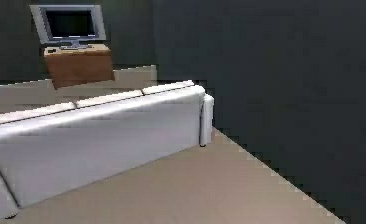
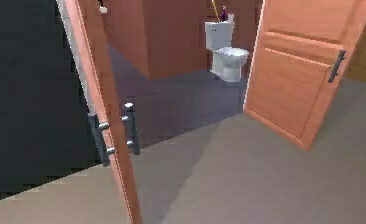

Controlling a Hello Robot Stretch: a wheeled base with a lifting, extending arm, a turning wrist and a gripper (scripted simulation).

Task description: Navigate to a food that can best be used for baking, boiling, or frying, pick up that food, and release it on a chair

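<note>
Facing white sofa (image 1: 101, 140), television (image 1: 69, 24) ahead, orange door (image 2: 296, 70), toilet (image 2: 227, 55) sideways

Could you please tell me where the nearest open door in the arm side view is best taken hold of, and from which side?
Probably by the dark bar handle on the orange door, coming from the arm side view's right. The bar stands upright and clear of the door's face, and on that side lies bare floor.

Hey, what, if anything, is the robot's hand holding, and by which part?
Cannot be told. In view: a sofa, a television, an orange door and a toilet.
</note>
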